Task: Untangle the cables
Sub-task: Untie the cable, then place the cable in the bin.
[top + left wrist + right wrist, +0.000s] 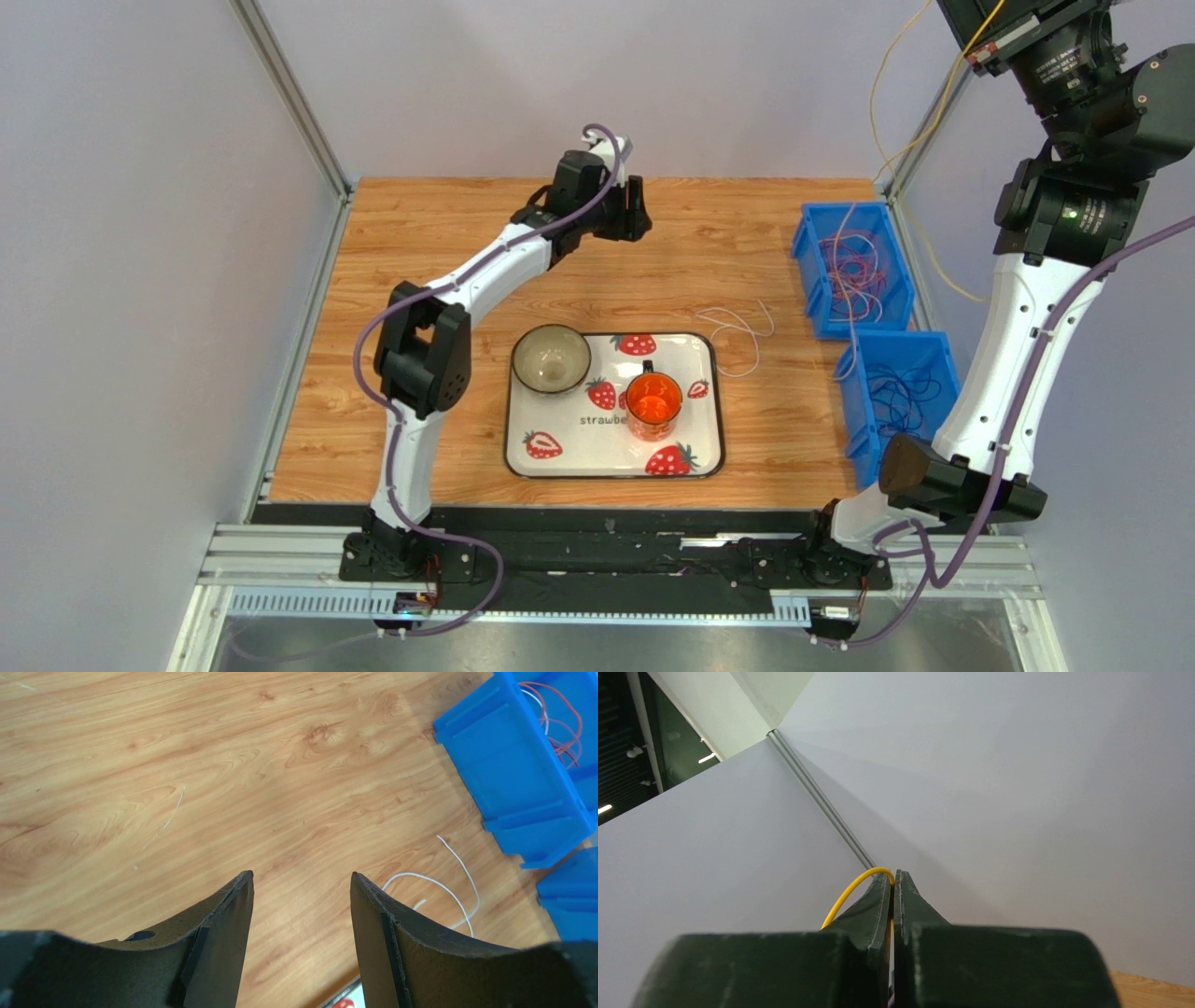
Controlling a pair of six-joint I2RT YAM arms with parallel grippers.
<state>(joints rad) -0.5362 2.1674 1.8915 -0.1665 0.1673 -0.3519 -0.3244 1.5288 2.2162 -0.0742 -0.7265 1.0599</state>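
A tangle of purple and reddish cables (852, 269) fills the far blue bin (811, 238), and dark blue cables (901, 396) lie in the near blue bin (859, 420). My right gripper (892, 876) is raised high at the back right, shut on a yellow cable (852, 890) (875, 112) that hangs down toward the bins. A pale cable (739, 329) lies loose on the wood right of the tray. My left gripper (638, 210) hovers open and empty over bare wood at the back middle (300, 875), with the pale cable (449, 882) to its right.
A strawberry-print tray (701, 462) at the front middle carries a grey bowl (549, 359) and an orange cup (652, 402). The left wrist view shows the far bin (519, 777) with red cables (561, 728). Enclosure walls and metal posts border the table.
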